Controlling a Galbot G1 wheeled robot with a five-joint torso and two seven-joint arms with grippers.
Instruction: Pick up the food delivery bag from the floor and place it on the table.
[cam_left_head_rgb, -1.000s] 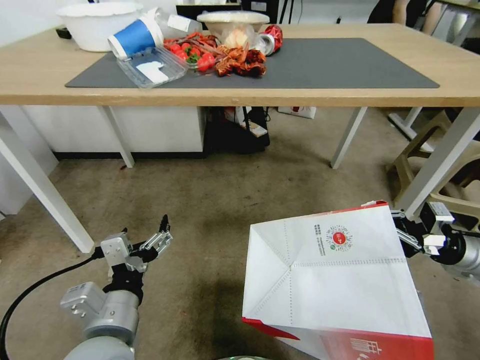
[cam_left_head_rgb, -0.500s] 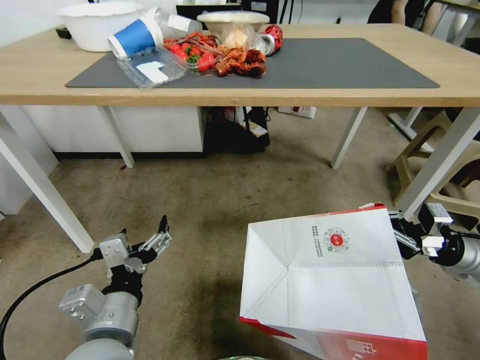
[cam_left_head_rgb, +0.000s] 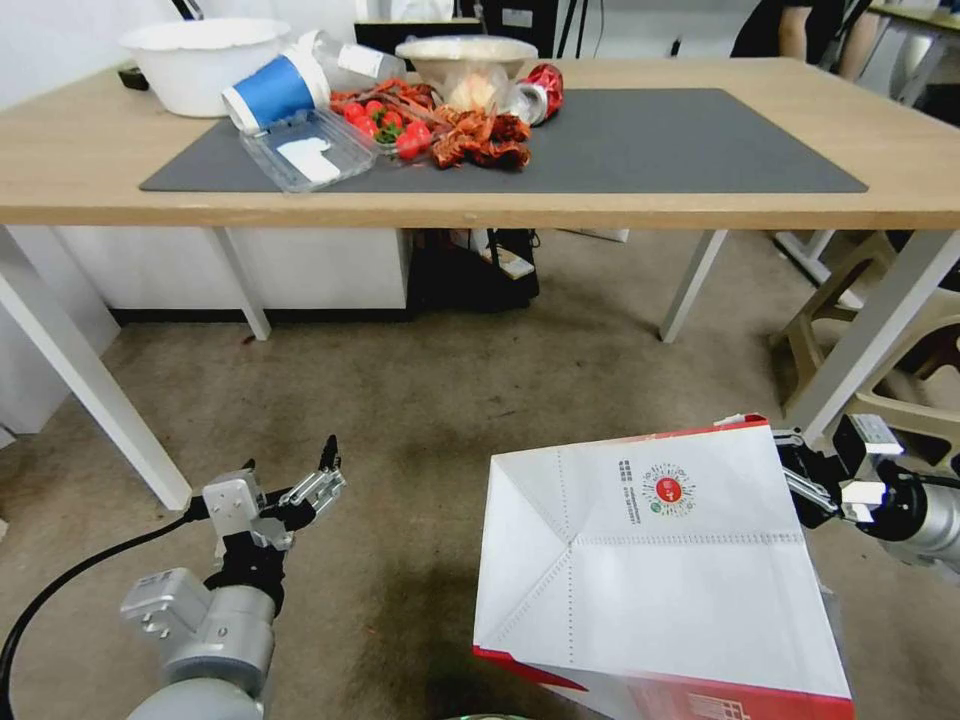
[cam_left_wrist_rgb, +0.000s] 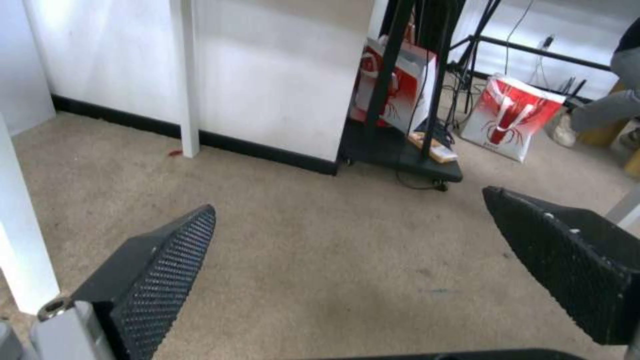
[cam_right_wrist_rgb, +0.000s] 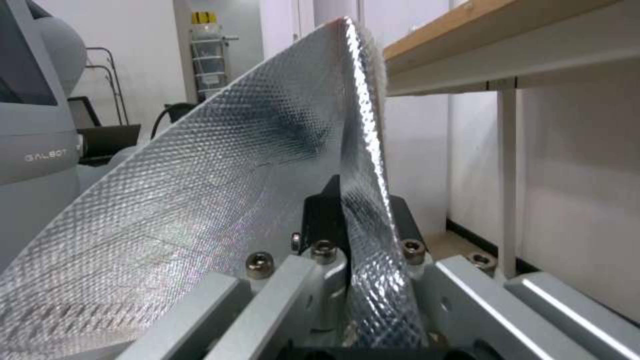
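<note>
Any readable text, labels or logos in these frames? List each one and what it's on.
"GALBOT": on the grey robot body panel, in the right wrist view.
Too small to read: the round red logo and the dark print beside it on the large white paper food delivery bag with red trim, whose foil-lined edge the right claw is shut on.
Unreadable: red-and-white crayfish-print bags on the floor.

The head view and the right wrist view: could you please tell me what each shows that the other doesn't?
Head view: the food delivery bag with its white outside and red logo, the left hand open low over the floor, the cluttered mat. Right wrist view: the bag's silver foil lining pinched in the right hand. Both: bag, right hand, table.
</note>
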